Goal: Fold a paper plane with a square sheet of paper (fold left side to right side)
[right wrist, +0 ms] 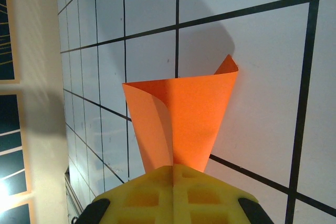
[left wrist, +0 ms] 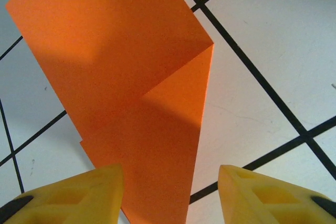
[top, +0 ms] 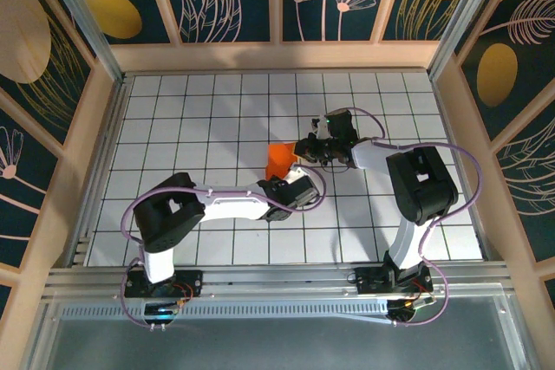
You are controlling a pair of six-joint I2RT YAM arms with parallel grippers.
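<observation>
Overhead, the white gridded table (top: 173, 110) took up most of the frame, boxed in by a pale wooden surround (top: 277, 56) with dark floral panels behind it. The left arm (top: 217, 205) lay low across the near squares, reaching right toward the middle; the right arm (top: 421, 184) rose from its base and bent leftward. Between their wrists, near the centre of the table, sat the bright orange sheet of paper (top: 279, 162) — creased, not flat.

In the left wrist view the sheet (left wrist: 115, 61) lay on the grid with one flap turned over along a diagonal edge, its narrow end running down between the fingers. In the right wrist view the sheet (right wrist: 181, 119) curled up off the surface like a cone, throwing a shadow on the squares.

The left gripper (left wrist: 170, 198) had its yellow fingers (left wrist: 89, 195) well apart, straddling the paper's narrow end — whether they touched it could not be told. The right gripper (right wrist: 173, 182) had its fingers (right wrist: 152, 192) pressed together, pinching the sheet's lower edge
</observation>
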